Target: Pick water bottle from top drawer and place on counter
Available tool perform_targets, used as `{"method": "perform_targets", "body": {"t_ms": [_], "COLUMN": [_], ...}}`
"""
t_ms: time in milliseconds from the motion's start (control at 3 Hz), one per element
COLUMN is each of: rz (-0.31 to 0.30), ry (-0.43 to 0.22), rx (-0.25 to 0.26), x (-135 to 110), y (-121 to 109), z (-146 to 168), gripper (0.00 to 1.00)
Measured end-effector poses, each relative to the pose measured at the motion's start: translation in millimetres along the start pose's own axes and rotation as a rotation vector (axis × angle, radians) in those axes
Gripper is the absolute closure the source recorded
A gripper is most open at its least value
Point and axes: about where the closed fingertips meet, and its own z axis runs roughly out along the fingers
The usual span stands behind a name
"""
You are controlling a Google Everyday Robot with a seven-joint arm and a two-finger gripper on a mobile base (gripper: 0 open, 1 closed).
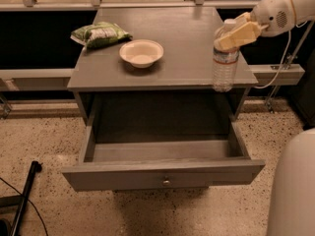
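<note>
Camera view showed you the gripper (232, 32) pinching the water bottle (225, 69) near its cap, upright at the counter's (182, 43) front right corner. The top drawer (162, 173) stood open, showing its bare floor. A white bowl (157, 47) sat on the counter.

One each — water bottle (225, 69), bowl (141, 52), bag (100, 34), drawer (162, 177), gripper (229, 31) at upper right

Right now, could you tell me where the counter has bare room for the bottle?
Bare: right half of the counter, from the white bowl to the right edge, where the gripper holds the water bottle. Crowded: back left, green bag beside bowl.
</note>
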Motion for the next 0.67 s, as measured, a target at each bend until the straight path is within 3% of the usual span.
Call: {"method": "perform_targets", "body": {"t_ms": [333, 667], "rz": [0.043, 0.043], "ry": [-0.024, -0.024], "rx": [0.043, 0.043], "x": [-15.7, -15.8], "y": [-7.8, -7.9], "z": [-12.3, -12.1], "gripper": [1.00, 1.00]}}
